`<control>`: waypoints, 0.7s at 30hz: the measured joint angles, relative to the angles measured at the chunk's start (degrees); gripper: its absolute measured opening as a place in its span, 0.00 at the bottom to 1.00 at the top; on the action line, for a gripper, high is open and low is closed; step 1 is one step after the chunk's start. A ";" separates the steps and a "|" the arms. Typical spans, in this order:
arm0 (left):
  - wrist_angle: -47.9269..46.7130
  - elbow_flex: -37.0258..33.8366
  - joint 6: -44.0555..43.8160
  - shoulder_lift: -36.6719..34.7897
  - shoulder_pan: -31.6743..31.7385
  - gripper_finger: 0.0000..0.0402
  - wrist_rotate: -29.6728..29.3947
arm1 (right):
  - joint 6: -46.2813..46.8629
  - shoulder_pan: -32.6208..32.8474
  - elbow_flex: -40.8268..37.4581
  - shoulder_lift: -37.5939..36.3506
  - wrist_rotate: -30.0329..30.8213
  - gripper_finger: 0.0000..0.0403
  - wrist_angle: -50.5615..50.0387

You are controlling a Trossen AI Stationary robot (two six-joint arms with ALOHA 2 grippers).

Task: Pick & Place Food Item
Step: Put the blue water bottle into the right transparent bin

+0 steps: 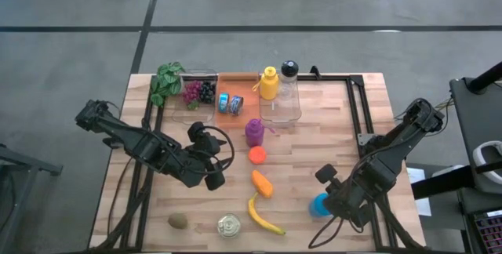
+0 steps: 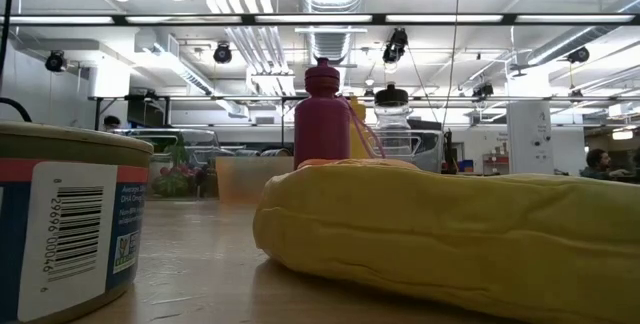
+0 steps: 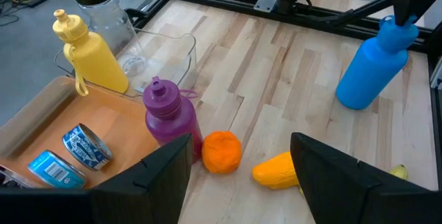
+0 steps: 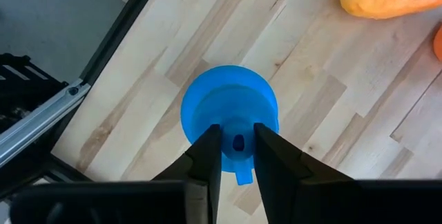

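Observation:
A blue bottle stands on the table's near right part. My right gripper is above it, shut on its top. My left gripper is open and empty over the table's left middle, with its fingers partly spread. To the right of it lie an orange ball, a purple bottle and an orange oblong fruit. A yellow banana, a kiwi and a tin can lie near the front edge. My right gripper pinches the blue bottle's narrow cap between its two fingers, one on each side. The fingers come from above and point down. The bottle stands with its base on the table.
At the far side are an orange tray with two small cans, a clear box with grapes, a green leafy bunch, a yellow bottle and a clear black-capped bottle. A black frame borders the right.

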 joint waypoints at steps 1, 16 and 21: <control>0.00 0.00 0.00 0.00 0.00 0.61 0.00 | 0.13 0.00 0.00 -0.01 0.01 0.16 0.04; -0.02 0.00 0.13 0.00 0.00 0.61 0.00 | 3.99 -0.09 2.21 -1.18 0.93 0.15 0.02; -0.04 0.00 0.13 0.00 0.04 0.61 0.00 | 5.06 -1.44 6.47 -2.69 1.73 0.15 -3.22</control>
